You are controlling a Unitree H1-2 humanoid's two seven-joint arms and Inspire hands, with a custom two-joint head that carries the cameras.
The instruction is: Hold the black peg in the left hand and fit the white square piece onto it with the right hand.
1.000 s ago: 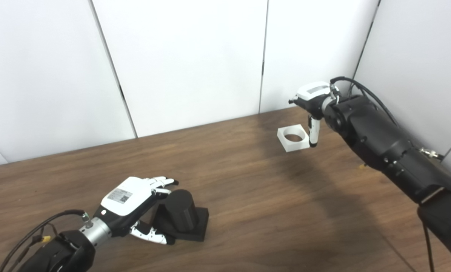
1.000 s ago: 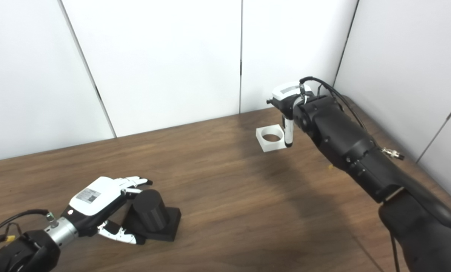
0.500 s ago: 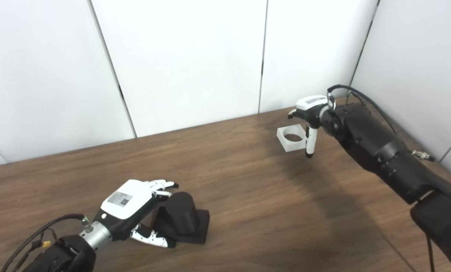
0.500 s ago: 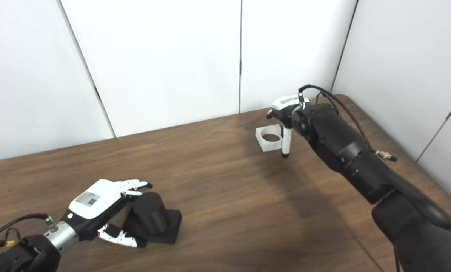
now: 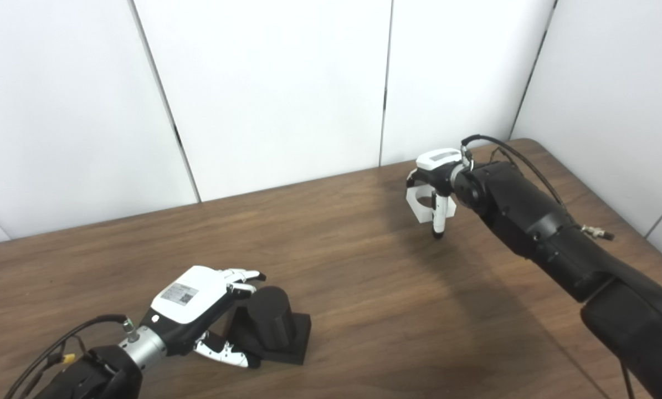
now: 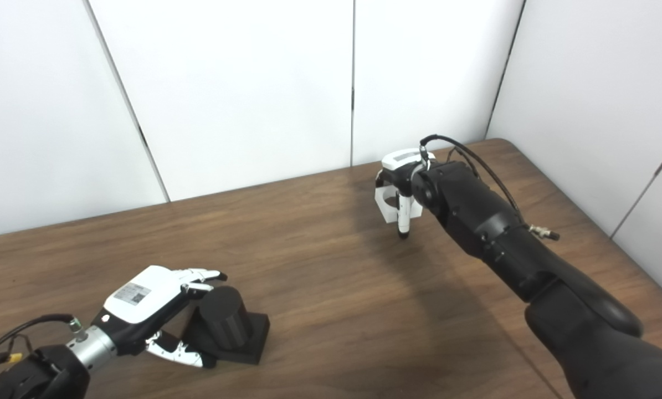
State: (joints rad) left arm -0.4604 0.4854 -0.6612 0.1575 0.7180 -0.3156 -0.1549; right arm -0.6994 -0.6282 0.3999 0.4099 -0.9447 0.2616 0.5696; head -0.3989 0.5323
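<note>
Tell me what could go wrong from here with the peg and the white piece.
The right hand straddles the white piece at the table's far side without a clear grip; closing may push it away or tip it. The left hand sits open beside the peg, fingers apart, so the peg might slide on its base when they close. Peg and piece also lie far apart, leaving a long carry in which a weak hold could drop the piece.

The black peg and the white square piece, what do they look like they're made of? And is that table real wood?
Black peg: matte black, no shine, probably plastic, perhaps printed. White square piece: matte white with crisp edges and a round hole, likely plastic too. Table: brown wood grain with a soft sheen; solid wood or laminate, cannot tell.
</note>
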